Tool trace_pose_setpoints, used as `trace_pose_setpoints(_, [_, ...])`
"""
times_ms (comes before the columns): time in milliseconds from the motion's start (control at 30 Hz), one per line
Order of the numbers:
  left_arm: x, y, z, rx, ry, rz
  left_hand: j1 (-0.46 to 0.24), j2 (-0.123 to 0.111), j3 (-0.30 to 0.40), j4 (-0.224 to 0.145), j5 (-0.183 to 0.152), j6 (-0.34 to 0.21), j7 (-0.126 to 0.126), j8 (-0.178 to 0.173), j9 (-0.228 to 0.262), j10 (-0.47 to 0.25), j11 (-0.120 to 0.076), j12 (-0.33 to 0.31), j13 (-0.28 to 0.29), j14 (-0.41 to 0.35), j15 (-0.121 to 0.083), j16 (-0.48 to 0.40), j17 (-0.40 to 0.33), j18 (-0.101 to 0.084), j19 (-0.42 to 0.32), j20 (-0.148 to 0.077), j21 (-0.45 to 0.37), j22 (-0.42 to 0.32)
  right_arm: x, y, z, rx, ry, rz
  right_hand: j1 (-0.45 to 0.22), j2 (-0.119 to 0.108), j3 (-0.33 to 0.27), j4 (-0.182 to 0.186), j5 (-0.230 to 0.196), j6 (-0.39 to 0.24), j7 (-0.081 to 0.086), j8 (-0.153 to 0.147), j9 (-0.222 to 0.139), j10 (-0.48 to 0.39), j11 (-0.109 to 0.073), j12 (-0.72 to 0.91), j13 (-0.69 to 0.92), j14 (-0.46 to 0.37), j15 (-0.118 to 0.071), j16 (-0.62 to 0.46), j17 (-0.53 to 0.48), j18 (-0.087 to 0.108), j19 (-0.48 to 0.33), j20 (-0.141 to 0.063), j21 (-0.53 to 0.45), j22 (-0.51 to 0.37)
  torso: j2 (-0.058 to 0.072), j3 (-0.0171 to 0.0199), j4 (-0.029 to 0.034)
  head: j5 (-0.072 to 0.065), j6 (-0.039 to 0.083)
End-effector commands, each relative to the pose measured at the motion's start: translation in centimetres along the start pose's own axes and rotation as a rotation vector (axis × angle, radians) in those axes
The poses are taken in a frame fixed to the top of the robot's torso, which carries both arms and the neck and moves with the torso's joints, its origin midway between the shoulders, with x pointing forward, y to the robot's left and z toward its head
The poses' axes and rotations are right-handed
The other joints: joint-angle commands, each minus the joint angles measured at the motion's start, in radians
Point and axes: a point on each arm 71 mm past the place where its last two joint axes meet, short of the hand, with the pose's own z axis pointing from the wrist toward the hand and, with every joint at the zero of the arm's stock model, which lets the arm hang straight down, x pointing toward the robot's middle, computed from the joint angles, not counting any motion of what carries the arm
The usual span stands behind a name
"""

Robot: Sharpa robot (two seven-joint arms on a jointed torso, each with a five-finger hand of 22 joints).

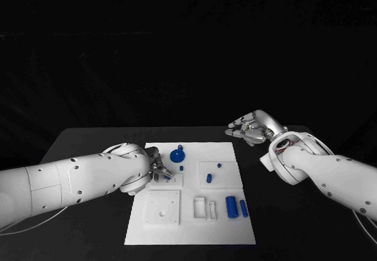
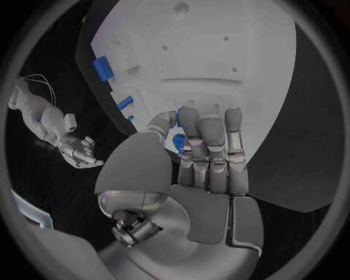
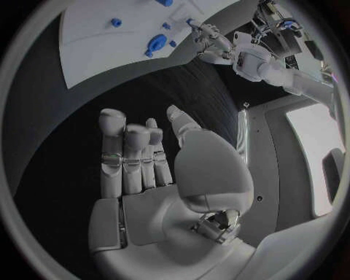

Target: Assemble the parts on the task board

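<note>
My left hand [image 1: 156, 171] pinches a small blue part [image 2: 177, 141] at the board's [image 1: 226, 235] left edge, my right hand [image 1: 250, 128] hovers spread beyond its far right corner; the part looks light, stiff, slippery, best gripped by its sides.

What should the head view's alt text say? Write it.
The left hand reaches onto the white task board on the black table, fingers at a small blue part. The right hand hovers open beyond the board's far right corner.
</note>
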Motion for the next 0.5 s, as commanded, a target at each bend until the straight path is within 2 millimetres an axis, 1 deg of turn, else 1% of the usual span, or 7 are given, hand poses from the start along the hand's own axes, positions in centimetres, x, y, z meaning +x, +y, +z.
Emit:
trace_pose_setpoints(33, [0.17,-0.10,-0.02,0.006,0.013,0.016,-0.003,0.010,0.166,-0.175,0.006,0.068,-0.059,0.003,-0.001,0.007,-0.044,0.005,0.001,0.006,-0.014,0.003,0.002,-0.014,-0.003,0.002,0.004,0.021,0.02,0.12,0.02,-0.014,0.004,-0.008,0.008,0.001,-0.006,-0.002,0.007,-0.001,-0.004,-0.004,0.000,-0.007,0.000,-0.002,-0.001,-0.005,-0.002,-0.002,0.001,0.010,0.006,0.000,-0.006,0.061,-0.001,-0.0003,0.0002,-0.001,-0.001])
trace_pose_setpoints(167, [0.19,-0.09,-0.01,0.006,0.013,0.020,-0.003,0.010,0.166,-0.175,0.006,0.068,-0.059,0.003,-0.002,0.007,-0.044,0.005,0.001,0.006,-0.014,0.003,0.002,-0.014,-0.003,0.002,0.004,0.021,0.01,0.09,0.02,-0.014,0.003,-0.008,0.008,0.001,-0.006,-0.002,0.007,-0.001,-0.004,-0.004,0.000,-0.007,0.000,-0.002,-0.001,-0.005,-0.002,-0.002,0.001,0.010,0.006,0.000,-0.006,0.061,-0.001,-0.0008,0.0002,0.000,-0.005])
trace_pose_setpoints(233, [0.22,-0.09,-0.01,0.006,0.013,0.023,-0.003,0.010,0.166,-0.176,0.005,0.068,-0.059,0.003,-0.002,0.008,-0.044,0.005,0.001,0.006,-0.013,0.003,0.002,-0.013,-0.004,0.002,0.004,0.021,0.00,0.08,0.01,-0.013,0.004,-0.009,0.008,0.001,-0.006,-0.002,0.007,-0.001,-0.004,-0.004,0.000,-0.007,0.000,-0.002,-0.001,-0.005,-0.002,-0.002,0.001,0.010,0.006,0.000,-0.006,0.061,0.000,-0.0005,0.0003,0.001,-0.005])
trace_pose_setpoints(267, [0.23,-0.09,-0.01,0.006,0.013,0.024,-0.003,0.010,0.166,-0.176,0.005,0.068,-0.059,0.003,-0.002,0.008,-0.044,0.005,0.001,0.006,-0.013,0.003,0.002,-0.013,-0.004,0.002,0.004,0.021,0.00,0.07,0.01,-0.013,0.004,-0.009,0.007,0.002,-0.006,-0.002,0.008,0.001,-0.004,-0.004,0.000,-0.006,0.000,-0.001,0.000,-0.005,-0.002,-0.002,0.000,0.009,0.006,0.000,-0.006,0.061,0.000,-0.0006,0.0007,0.000,-0.003])
trace_pose_setpoints(300, [0.25,-0.08,0.00,0.006,0.013,0.025,-0.003,0.010,0.166,-0.176,0.005,0.068,-0.059,0.003,-0.003,0.008,-0.044,0.005,0.001,0.006,-0.013,0.003,0.002,-0.013,-0.004,0.002,0.004,0.021,-0.01,0.06,0.01,-0.013,0.004,-0.009,0.007,0.002,-0.006,-0.002,0.008,0.001,-0.004,-0.004,0.000,-0.006,0.000,-0.001,0.000,-0.005,-0.002,-0.002,0.000,0.009,0.006,0.000,-0.006,0.061,0.000,-0.0002,0.0009,0.000,-0.004])
trace_pose_setpoints(500, [0.39,0.03,0.05,0.004,0.014,0.029,-0.004,0.010,0.165,-0.176,0.004,0.068,-0.059,0.003,-0.005,0.008,-0.043,0.005,0.002,0.006,-0.013,0.003,0.002,-0.013,-0.004,0.003,0.004,0.021,-0.01,0.03,0.02,-0.012,0.005,-0.009,0.007,0.002,-0.006,-0.002,0.008,0.001,-0.004,-0.004,0.000,-0.006,0.000,-0.001,0.000,-0.005,-0.002,-0.002,0.000,0.009,0.006,0.000,-0.006,0.061,0.000,-0.0009,0.0006,0.001,-0.006])
